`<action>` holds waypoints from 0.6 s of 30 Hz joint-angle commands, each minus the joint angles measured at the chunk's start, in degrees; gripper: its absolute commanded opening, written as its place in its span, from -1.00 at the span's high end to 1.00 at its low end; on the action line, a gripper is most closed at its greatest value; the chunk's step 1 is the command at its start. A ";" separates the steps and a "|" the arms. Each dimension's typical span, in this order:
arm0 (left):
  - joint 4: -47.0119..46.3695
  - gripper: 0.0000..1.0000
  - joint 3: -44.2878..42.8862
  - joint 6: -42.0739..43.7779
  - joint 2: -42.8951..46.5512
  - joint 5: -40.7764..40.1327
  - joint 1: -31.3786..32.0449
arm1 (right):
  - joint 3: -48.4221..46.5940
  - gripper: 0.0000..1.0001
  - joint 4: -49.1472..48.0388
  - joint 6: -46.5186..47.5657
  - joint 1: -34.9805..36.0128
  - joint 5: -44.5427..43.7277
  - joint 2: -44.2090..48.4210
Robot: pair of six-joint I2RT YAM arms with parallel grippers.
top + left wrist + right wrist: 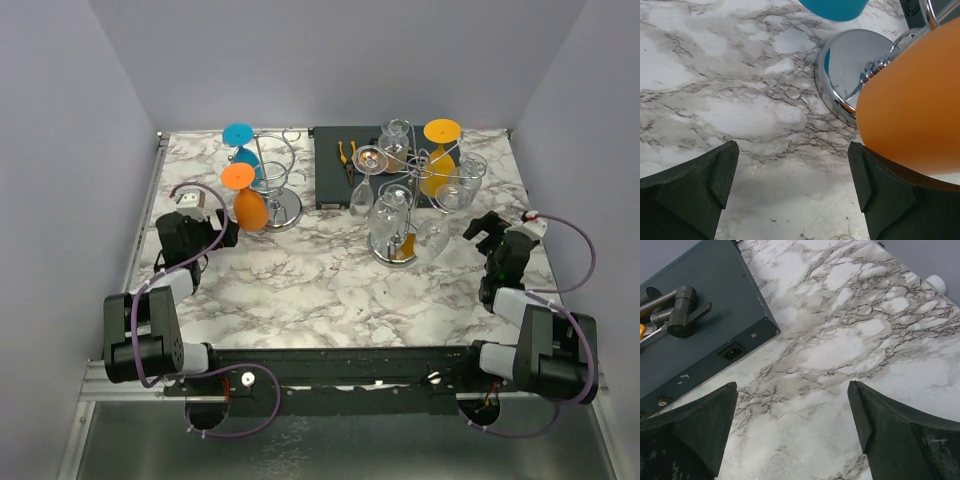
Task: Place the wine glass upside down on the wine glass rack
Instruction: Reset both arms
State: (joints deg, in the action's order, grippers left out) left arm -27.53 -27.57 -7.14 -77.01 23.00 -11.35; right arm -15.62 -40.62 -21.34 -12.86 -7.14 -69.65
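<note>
An orange wine glass hangs upside down on the chrome wine glass rack at the back left, with a blue glass hanging behind it. My left gripper stands open just left of the orange bowl with nothing between its fingers. In the left wrist view the orange bowl fills the right side above the right finger, and the rack's round base lies ahead of the left gripper. My right gripper is open and empty over bare marble, as the right wrist view of this gripper confirms.
A second chrome rack holds several clear glasses and an orange one at the back right. A dark box with pliers sits between the racks; its side is near my right gripper. Grey walls enclose the marble table.
</note>
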 commanded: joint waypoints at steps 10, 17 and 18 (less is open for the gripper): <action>-27.21 -0.97 6.98 -0.46 -8.83 -8.65 3.49 | 0.30 -0.99 -17.52 6.78 0.29 0.62 -11.73; -45.51 -0.98 12.28 -1.52 -17.44 -10.33 3.97 | 1.31 -0.99 -25.55 8.34 0.68 0.07 -16.18; -49.10 -0.97 12.75 -2.20 -18.71 -10.77 4.14 | 1.23 -0.99 -25.95 8.98 1.41 -0.62 -16.46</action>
State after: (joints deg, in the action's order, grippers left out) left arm -60.51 -17.93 -7.73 -90.83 14.96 -7.84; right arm -15.53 -58.98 -14.90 -12.69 -5.76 -83.74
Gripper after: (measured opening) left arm 0.988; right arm 0.996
